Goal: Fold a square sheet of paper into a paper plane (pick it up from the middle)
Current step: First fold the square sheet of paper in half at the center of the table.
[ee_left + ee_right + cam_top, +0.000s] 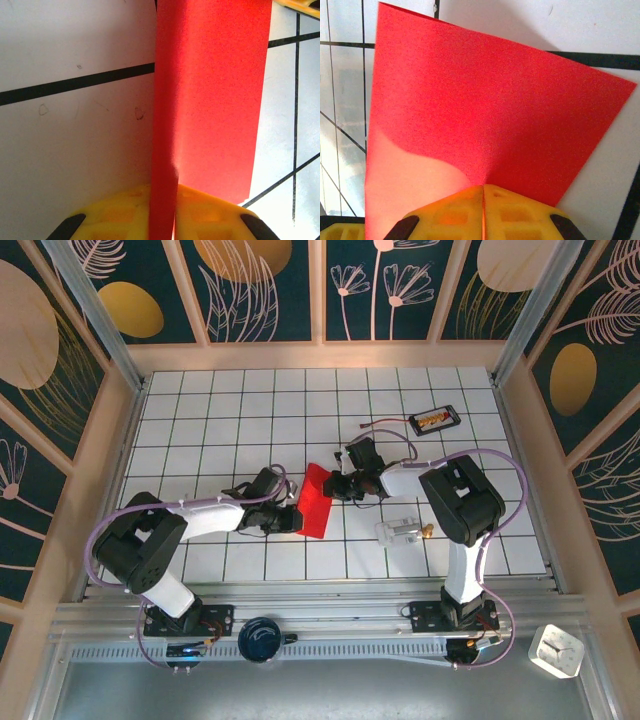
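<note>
red paper (314, 505) folded narrow, long axis near-to-far

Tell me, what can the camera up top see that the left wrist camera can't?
From the top: the left gripper on the left side of the red paper and the right gripper on its right side, plus a black tray with a cable and a clear plastic piece on the white table. From the left wrist: the left gripper's yellow fingers up close, closed on the paper, which stands up as a folded flap, and small scuff marks on a tile. Both: the red paper and the table's black grid lines.
</note>
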Tool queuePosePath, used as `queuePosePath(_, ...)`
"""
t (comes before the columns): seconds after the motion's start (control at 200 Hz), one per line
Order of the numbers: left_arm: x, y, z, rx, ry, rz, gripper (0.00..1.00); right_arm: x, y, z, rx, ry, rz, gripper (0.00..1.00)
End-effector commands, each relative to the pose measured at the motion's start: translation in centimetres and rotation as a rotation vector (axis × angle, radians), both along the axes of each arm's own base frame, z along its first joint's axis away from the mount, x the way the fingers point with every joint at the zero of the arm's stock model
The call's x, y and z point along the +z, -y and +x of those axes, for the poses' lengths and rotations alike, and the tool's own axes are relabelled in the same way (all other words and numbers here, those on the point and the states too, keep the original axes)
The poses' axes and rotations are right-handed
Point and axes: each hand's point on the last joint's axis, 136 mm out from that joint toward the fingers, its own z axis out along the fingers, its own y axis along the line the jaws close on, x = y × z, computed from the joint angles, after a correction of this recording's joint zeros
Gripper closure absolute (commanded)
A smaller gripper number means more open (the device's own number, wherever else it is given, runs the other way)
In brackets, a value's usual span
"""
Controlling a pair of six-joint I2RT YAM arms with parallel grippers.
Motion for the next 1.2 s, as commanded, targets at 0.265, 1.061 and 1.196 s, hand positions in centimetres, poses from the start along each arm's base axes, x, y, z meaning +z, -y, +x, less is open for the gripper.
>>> queuePosePath(0.265, -0.1, -0.1, -0.6, 0.022, -0.019, -0.025, 0.9, -4.9, 3.9, -0.3, -0.054, -0.066, -0.199, 0.88)
queuePosePath(1.061, -0.7, -0.4, -1.6, 0.09, -0.064, -0.066, 0.93, 2.4, 0.8, -1.1, 0.029, 0.019, 0.061, 0.77)
queuePosePath(1.196, -0.7, -0.5, -1.6, 0.089, -0.064, -0.06, 0.93, 3.5, 0.1, -1.4, 0.043, 0.025, 0.115, 0.78)
